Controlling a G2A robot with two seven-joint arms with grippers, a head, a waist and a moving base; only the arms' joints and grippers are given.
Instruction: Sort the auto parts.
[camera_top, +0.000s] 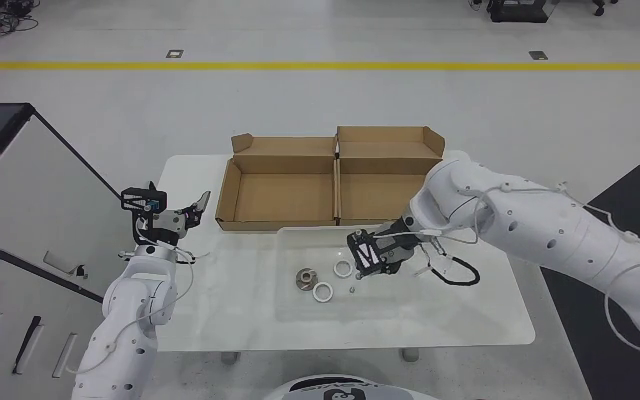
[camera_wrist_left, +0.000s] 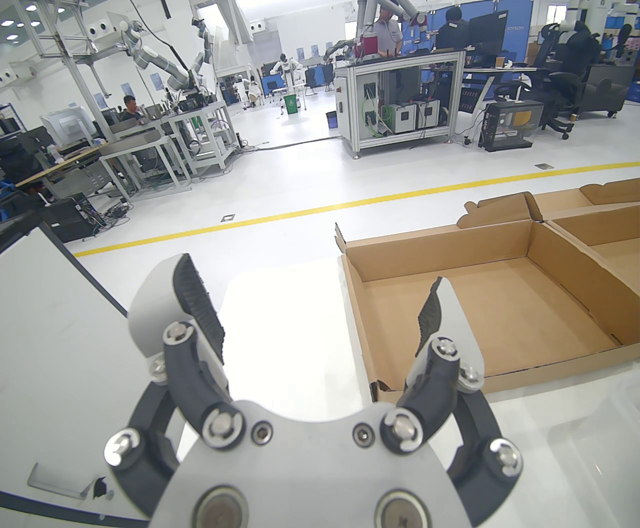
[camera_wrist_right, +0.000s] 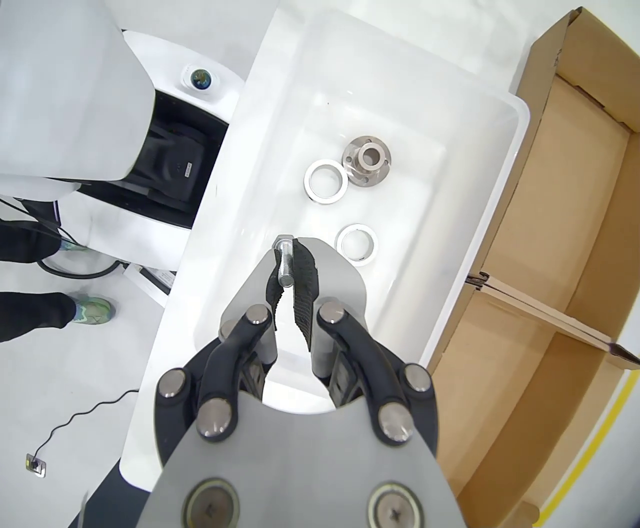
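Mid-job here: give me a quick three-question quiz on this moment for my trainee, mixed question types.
1. True or false: the left gripper is shut on a part.
2. The right gripper grips: A a spring, B a bolt, C a nut.
3. How many rings lie in the white tray near the flanged hub?
Key: 1 false, it is open and empty; 2 B; 3 two.

No text, label or number legible, none on cardboard boxes (camera_top: 275, 160), white tray (camera_wrist_right: 520, 120), metal parts (camera_wrist_right: 366, 161)
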